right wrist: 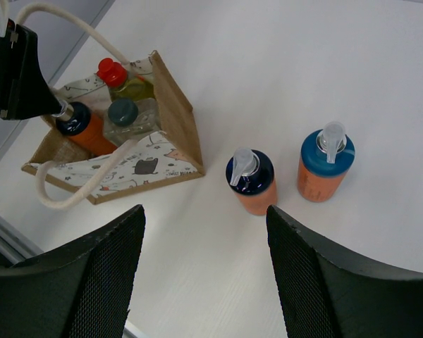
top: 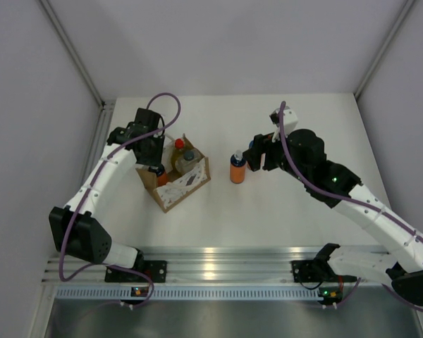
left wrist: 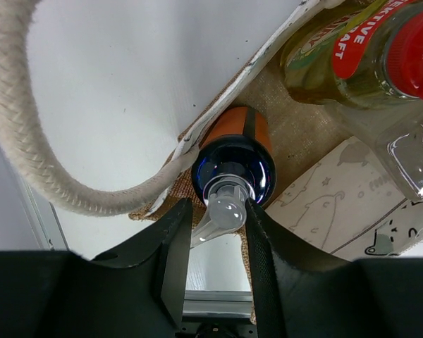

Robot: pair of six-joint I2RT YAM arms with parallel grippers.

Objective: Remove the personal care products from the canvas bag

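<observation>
The canvas bag (top: 187, 184) stands left of centre, also in the right wrist view (right wrist: 127, 169). In it are an orange bottle with a blue cap (left wrist: 236, 151), a yellow bottle with a red cap (left wrist: 352, 56) and a pale bottle with a dark cap (right wrist: 123, 113). My left gripper (left wrist: 217, 208) reaches into the bag's left end and is closing on the orange bottle's clear pump head. Two more orange bottles (right wrist: 252, 182) (right wrist: 326, 163) stand on the table right of the bag. My right gripper (right wrist: 204, 218) hovers open and empty just short of them.
The bag's white rope handle (left wrist: 28, 141) loops beside my left fingers. The table's metal rail (top: 211, 257) runs along the near edge. Grey walls close in the left, right and back. Bare table (top: 303, 232) lies in front of the right arm.
</observation>
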